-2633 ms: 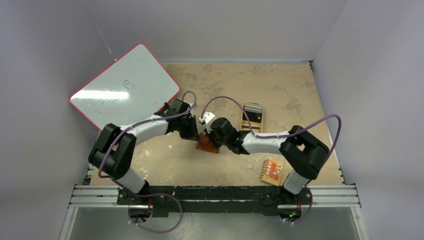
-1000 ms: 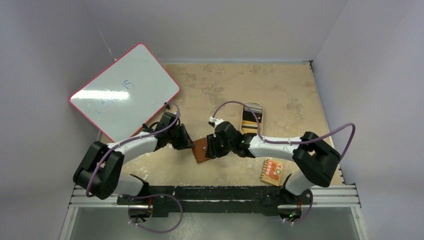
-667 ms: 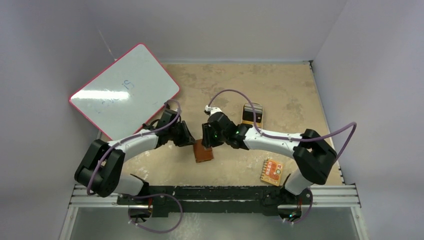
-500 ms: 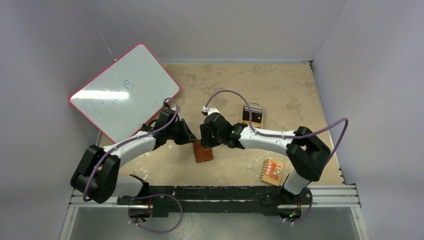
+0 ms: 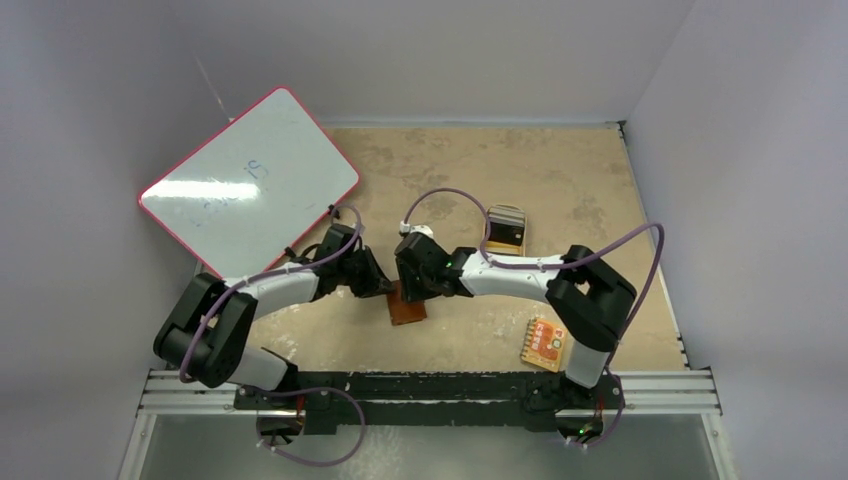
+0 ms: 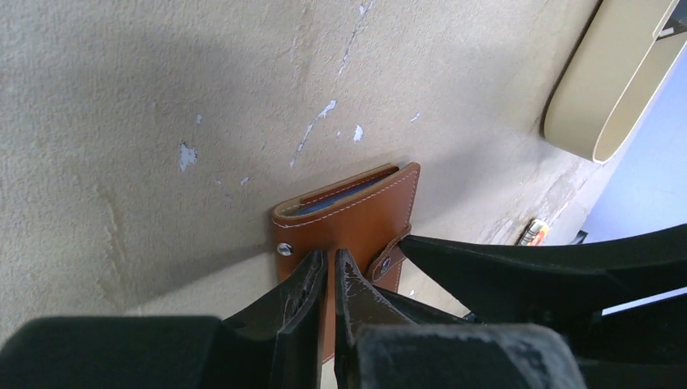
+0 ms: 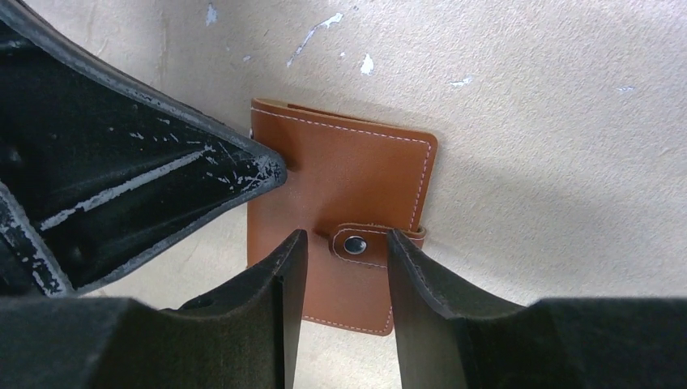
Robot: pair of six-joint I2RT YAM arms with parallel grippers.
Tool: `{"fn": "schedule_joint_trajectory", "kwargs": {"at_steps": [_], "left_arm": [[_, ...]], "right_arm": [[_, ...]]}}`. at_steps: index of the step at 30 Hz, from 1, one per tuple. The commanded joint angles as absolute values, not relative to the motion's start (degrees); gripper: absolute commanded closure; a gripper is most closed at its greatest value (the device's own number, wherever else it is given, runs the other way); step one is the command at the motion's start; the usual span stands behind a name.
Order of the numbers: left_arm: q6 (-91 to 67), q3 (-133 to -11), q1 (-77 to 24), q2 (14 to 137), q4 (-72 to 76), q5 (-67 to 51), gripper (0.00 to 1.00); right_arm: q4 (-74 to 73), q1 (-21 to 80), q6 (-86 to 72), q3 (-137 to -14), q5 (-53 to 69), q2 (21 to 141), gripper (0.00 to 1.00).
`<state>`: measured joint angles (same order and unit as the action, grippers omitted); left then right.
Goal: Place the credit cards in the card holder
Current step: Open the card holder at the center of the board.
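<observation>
The card holder (image 5: 407, 306) is seen lying shut and flat on the counter (image 5: 460, 170), at ctr of the overhead view, btwn the two wrists. In the right wrist view its long axis runs top to bottom of the frame, w/ the snap tab (image 7: 364, 243) wrapped in from the right-hand edge. That tab is straddled by the right fingers (image 7: 263, 300) — set apart, one each side of the stud, nothing gripped. The right arm is therefore judged the nearer for undoing the snap.

The left fingers (image 6: 301, 290) are placed at the holder's opposite edge, frame left in that view. They are almost together, w/ only a thin slit btwn them. Whether leather is pinched cannot be told.

The holder is brown leather w/ pale stitching, and a bluish-grey layer is shown at its upper edge in the left wrist view. The credit cards (image 5: 503, 240) are made out only as a dark shape in the tan dish (image 5: 507, 208) — upper right of the holder, well apart.
</observation>
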<state>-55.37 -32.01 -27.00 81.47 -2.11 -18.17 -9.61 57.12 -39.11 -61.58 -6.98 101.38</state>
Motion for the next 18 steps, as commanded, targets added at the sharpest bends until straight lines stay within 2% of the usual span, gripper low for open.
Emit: {"fn": "schedule_joint_trajectory", "kwargs": {"at_steps": [1, 4, 7, 16, 18], "left_arm": [[-54.3, -31.6, -26.6, 82.2, -1.0, -16.7, 0.93], [-53.9, -31.6, -26.6, 82.3, -1.8, -16.1, 0.93], [-53.2, -31.6, -26.7, 82.5, -2.9, -15.1, 0.94], [-52.4, -31.7, -26.6, 82.9, -5.0, -12.3, 0.95], [-52.3, -31.7, -26.7, 83.1, -5.2, -12.0, 0.95]], "right_arm": [[-16.0, 59.4, -42.6, -64.4, -10.8, 104.8, 0.56], [-19.9, 60.2, -43.8, -65.2, -14.1, 107.0, 0.58], [-21.9, 60.6, -44.9, -64.6, -16.2, 107.1, 0.63], [-20.2, 60.6, -45.7, -59.9, -17.6, 104.4, 0.98], [-18.8, 60.6, -45.5, -59.3, -17.6, 103.5, 1.0]]}}
